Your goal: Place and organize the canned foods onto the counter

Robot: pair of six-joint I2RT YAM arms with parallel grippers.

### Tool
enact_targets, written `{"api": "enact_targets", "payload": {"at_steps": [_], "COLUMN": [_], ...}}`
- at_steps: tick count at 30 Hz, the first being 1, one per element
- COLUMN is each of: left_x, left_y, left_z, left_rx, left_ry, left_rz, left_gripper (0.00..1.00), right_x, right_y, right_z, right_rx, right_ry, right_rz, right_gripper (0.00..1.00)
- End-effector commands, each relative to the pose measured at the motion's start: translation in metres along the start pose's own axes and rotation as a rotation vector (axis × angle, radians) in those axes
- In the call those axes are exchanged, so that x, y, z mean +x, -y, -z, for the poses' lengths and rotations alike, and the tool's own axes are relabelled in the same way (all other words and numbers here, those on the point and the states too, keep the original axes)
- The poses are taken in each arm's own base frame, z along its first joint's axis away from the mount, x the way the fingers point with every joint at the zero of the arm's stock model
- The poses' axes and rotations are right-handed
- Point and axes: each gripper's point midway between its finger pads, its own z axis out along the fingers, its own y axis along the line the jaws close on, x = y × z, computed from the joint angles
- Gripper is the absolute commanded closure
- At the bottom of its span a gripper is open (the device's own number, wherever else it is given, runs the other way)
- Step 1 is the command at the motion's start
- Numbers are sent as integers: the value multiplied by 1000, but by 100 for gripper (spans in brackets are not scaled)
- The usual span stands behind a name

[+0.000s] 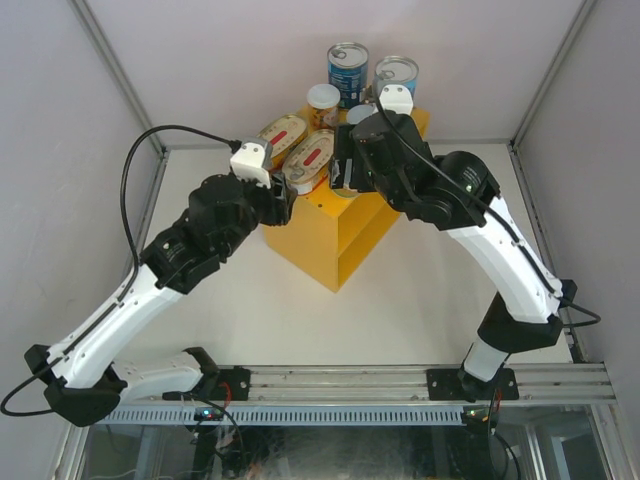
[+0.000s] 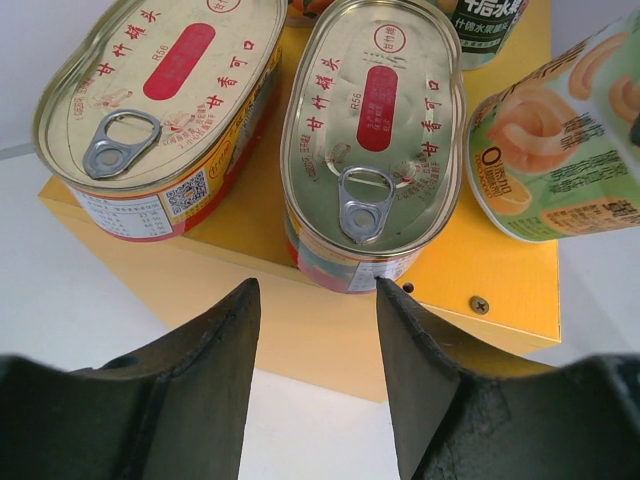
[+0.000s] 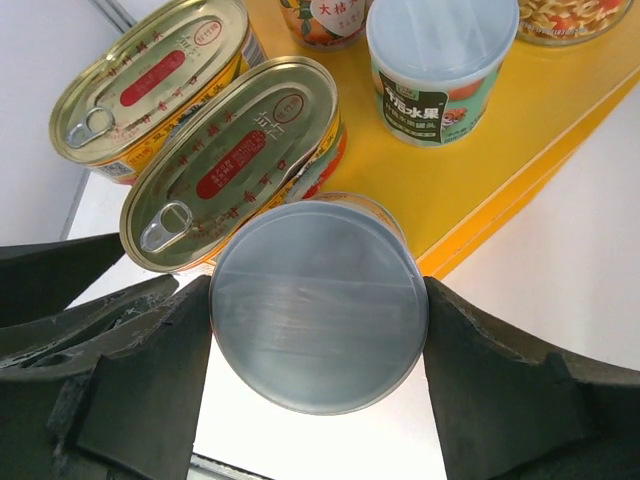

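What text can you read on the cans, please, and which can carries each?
"甘竹罐头": lids of left oval tin and right oval tin.
"R56": same lids.
"甘香可口": same lids.
"0添加": green-labelled can.
"什锦水果": dark-labelled can, cut off.
Side print: too small.

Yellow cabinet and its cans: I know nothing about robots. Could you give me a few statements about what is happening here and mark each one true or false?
1. The right jaws are closed on a small pale-lidded can. True.
2. Both oval tins lie with their pull tabs facing up. True.
3. The left jaws hold an oval tin. False: they stand apart and empty, short of the tins.
4. One oval tin is stacked on the other. False: they lie side by side on the yellow cabinet.
5. A second pale-lidded can stands on the cabinet top. True.
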Motion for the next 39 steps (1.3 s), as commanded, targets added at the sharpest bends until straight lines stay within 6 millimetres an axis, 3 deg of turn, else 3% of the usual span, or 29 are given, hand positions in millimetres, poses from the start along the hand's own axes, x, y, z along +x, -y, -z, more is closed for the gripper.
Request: {"api": "enact_targets", "payload": {"at_steps": [1, 14, 23, 39], "left_x": [-39, -38, -41, -35], "left_y": [5, 5, 4, 3], "left_z": [5, 6, 15, 27], "left_rx": [27, 33, 40, 59], "left_ry": [107, 124, 136, 130], "left_rz": [50, 83, 109, 136], "left_gripper": [45, 45, 43, 42], "right_x": [-30, -18, -14, -5], "right_y": [-2, 1, 1, 7], "right_z": [10, -6, -19, -42], "right_rx": [-41, -33, -29, 15], "right_ry": [84, 21, 0, 0], "right_rz": [-62, -44, -39, -34], "right_gripper": [100, 100, 90, 86]}}
